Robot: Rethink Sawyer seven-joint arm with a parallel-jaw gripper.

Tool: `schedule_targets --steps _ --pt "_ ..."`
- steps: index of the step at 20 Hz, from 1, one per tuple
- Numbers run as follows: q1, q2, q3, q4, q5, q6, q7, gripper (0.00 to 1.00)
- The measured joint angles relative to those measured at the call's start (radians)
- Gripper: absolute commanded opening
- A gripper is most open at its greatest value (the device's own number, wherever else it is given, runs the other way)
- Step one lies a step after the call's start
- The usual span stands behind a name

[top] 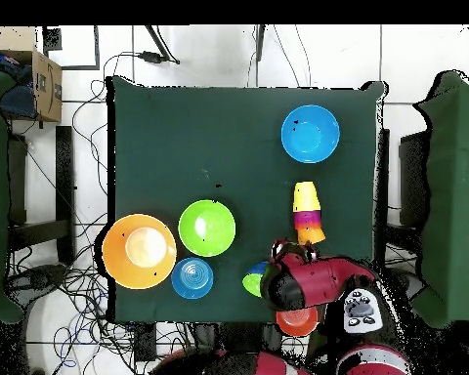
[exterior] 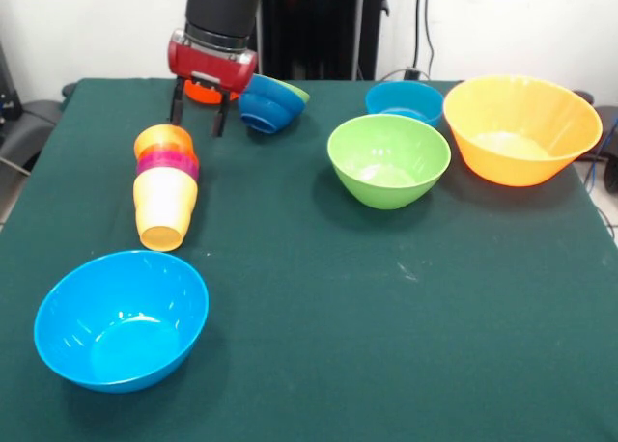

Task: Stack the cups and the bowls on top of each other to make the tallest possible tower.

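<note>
Although built of nested cups, the tower (exterior: 165, 187) lies on its side on the green table (exterior: 386, 317), yellow cup end toward the big blue bowl (exterior: 121, 318). Just behind it the gripper (exterior: 198, 107) hangs with fingers (exterior: 220, 116) apart, holding nothing. Only the overhead view shows the cardboard box (top: 45, 83) beside the table; only the front view shows the tipped blue-green bowls (exterior: 270, 103) clearly. No writing is readable.
</note>
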Motion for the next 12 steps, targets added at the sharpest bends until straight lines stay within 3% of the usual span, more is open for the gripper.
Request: schedule_targets --steps 12 --pt "-0.013 0.092 -0.067 0.000 0.001 -0.122 0.000 1.00"
